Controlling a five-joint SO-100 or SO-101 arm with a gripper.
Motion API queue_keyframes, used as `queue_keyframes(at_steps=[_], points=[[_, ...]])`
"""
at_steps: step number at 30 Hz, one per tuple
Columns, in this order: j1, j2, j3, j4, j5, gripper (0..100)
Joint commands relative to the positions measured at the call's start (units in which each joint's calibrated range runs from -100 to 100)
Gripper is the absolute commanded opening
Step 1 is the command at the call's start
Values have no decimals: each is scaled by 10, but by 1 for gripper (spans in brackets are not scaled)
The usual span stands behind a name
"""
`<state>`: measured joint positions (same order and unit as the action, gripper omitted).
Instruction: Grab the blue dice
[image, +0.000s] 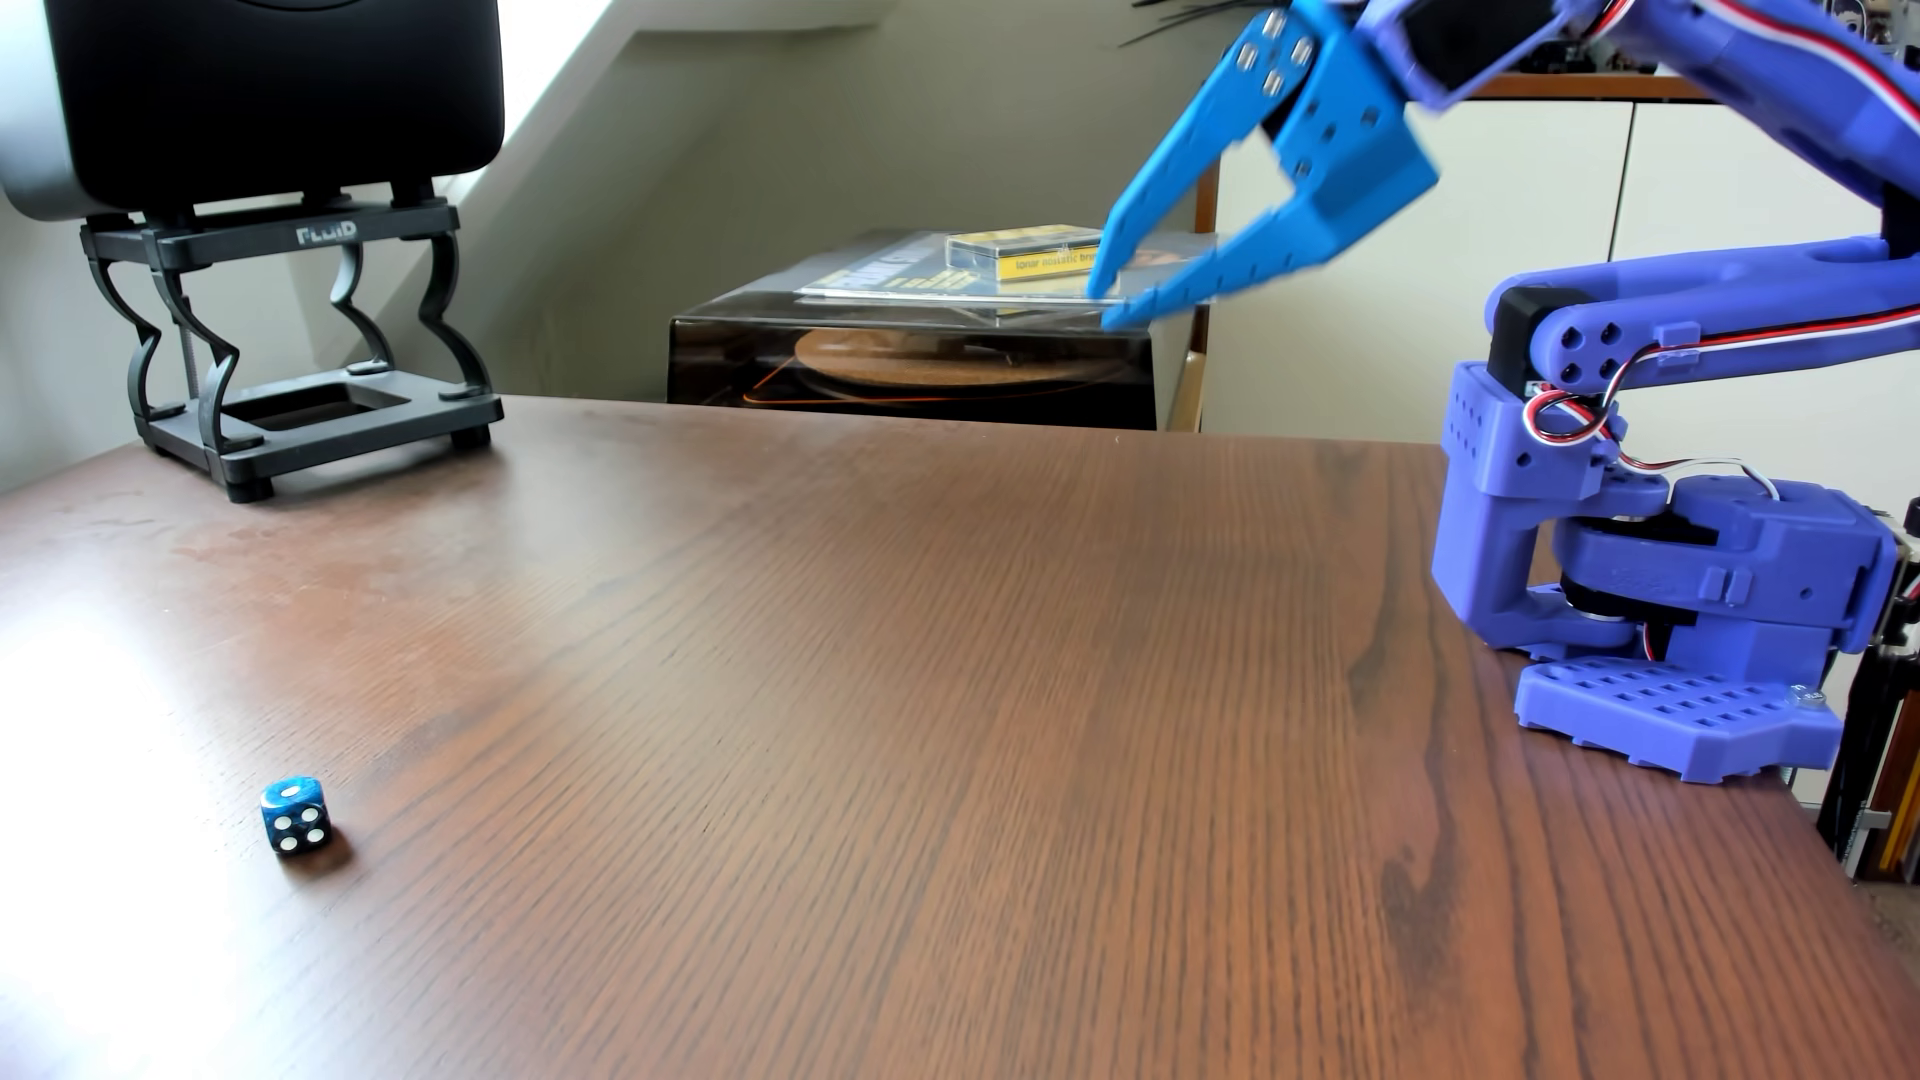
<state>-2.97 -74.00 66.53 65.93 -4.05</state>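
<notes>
Down at the near left of the brown wood-grain tabletop (935, 675) sits the blue dice (296, 815), a tiny dark blue cube with lighter speckling, rounded corners and white pips; the face turned toward the camera shows four pips, and the top face carries a single pale one that catches the light. It rests flat on the wood with a small shadow to its right, alone on that part of the surface. The bright blue pincer (1110, 301) hangs in the air at the far right, well apart from the dice and high above the wood, its two tapered fingers pointing down and left with a slim gap between the tips and nothing held. The arm's purple base (1673, 665) stands at the right edge of the tabletop. At the far left a black speaker (260, 93) sits on a black stand (301, 353), and beyond the far edge a dark clear-lidded case (914, 353) bears some flat items
</notes>
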Motion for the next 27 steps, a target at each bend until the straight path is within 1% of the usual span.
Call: queue_keyframes(at_steps=[1,7,11,18,22,27], points=[[10,-2,68,-48,1,3],[10,-3,151,-73,1,3],[12,-3,172,-71,1,3],[47,-3,195,-72,2,3],[44,-3,214,-73,32,2],[47,-3,215,-73,35,2]])
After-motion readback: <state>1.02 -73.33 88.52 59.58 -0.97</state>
